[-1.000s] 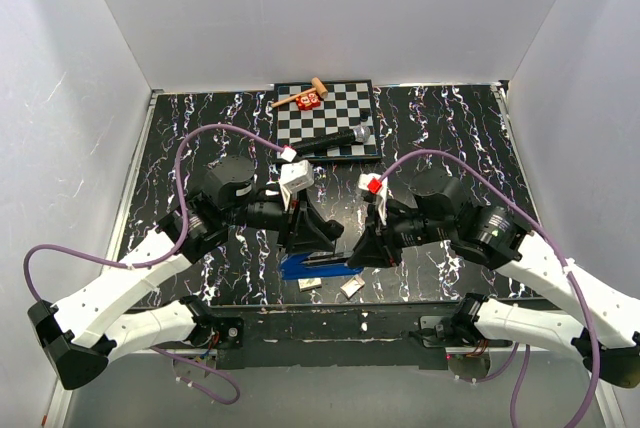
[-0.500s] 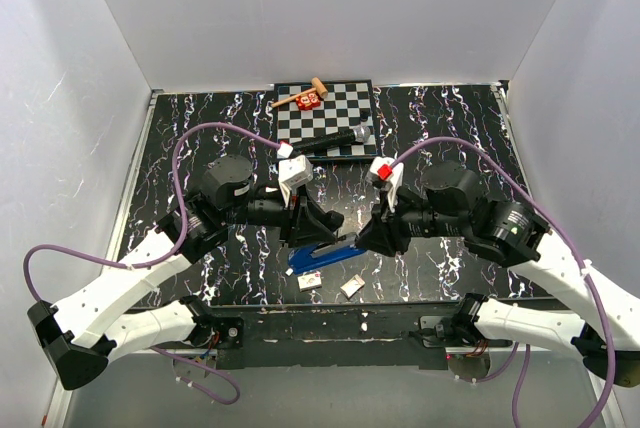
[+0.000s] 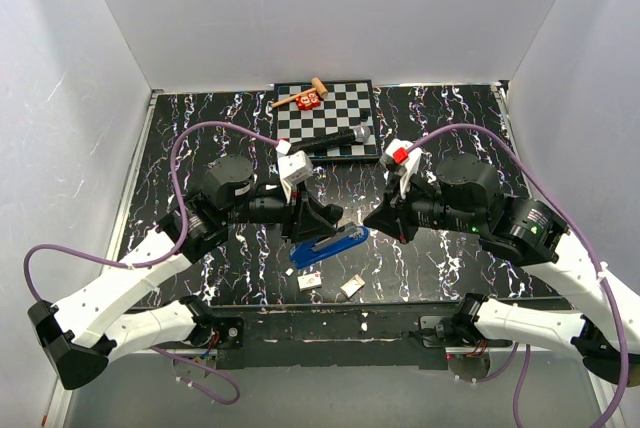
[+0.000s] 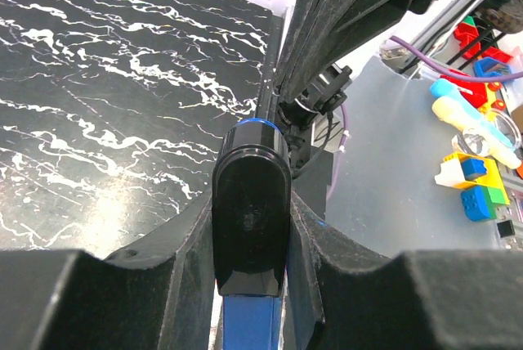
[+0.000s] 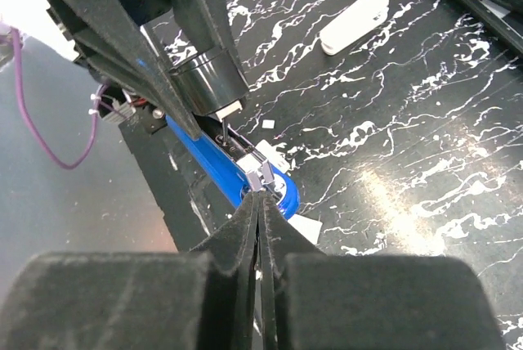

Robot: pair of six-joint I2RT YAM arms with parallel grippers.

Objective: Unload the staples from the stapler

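Black, white-veined tabletop [image 3: 200, 128], white walls close on three sides. Paper scraps [image 3: 310, 281] lie at 6 o'clock by the front edge. Glossy blue stapler [image 3: 335, 244] sits near centre. Left claw [image 4: 250, 227] is clamped on its rounded black end; right claw [image 5: 260, 203] is pinched together at its 3 o'clock tip. Checkered board [image 3: 330, 118] at 12 o'clock; tabletop stretches wide at 9 and 3.

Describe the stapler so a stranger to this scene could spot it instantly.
On the black marbled table, look near the middle of the front edge. The stapler is clamped by its black end in the left gripper. It is the only bright blue thing there; the scraps beside it are pale.
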